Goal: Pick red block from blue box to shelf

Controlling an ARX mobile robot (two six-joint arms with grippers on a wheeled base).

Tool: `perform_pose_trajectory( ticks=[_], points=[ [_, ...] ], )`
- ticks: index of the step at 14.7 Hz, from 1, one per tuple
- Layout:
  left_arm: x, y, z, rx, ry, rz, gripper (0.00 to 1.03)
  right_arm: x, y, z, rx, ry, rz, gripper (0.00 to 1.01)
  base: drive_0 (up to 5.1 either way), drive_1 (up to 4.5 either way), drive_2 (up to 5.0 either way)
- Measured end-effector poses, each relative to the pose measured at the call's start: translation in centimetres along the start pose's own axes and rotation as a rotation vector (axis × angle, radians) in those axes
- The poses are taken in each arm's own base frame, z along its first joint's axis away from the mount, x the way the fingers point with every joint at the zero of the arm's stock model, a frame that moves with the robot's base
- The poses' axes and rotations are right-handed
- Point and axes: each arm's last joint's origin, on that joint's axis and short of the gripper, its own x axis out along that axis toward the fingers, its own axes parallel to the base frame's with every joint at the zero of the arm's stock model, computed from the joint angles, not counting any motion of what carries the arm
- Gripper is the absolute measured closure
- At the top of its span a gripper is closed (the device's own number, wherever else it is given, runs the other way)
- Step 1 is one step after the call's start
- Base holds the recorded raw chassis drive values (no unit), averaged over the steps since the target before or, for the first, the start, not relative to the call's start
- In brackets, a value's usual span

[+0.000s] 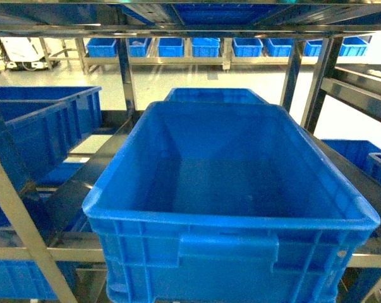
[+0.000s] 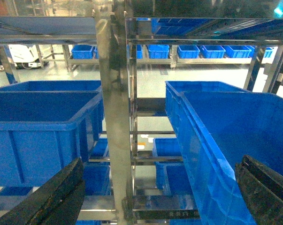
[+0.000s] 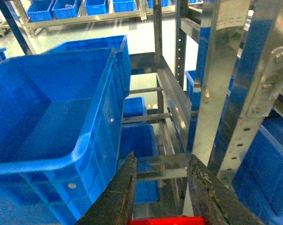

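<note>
Up front, the head view shows a large blue crate [image 1: 231,208] on the shelf [image 1: 26,252], no grippers. Left wrist: the left gripper [image 2: 160,197] hangs spread wide before a shelf post. Right wrist: the right gripper [image 3: 162,187] clamps the red block [image 3: 167,220] between its fingers.

The head camera looked forward and slightly down, close above a large blue crate [image 1: 231,189] on the shelf [image 1: 26,208]. The left wrist camera faced forward past a shelf post (very near), level with that crate's left side. The right wrist camera looked down along its right side. All three shared this crate.
</note>
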Motion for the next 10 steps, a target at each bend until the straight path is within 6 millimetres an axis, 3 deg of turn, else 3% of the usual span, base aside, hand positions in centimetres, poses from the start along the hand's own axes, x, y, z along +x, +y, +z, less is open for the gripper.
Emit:
perform_pose_trajectory(
  ticks=[10],
  points=[
    [0.00,0.00,-0.01,0.000,0.001,0.000,0.05,0.00,0.00,0.03,0.000,-0.003,0.000,0.74,0.1,4.22,-4.1]
  ],
)
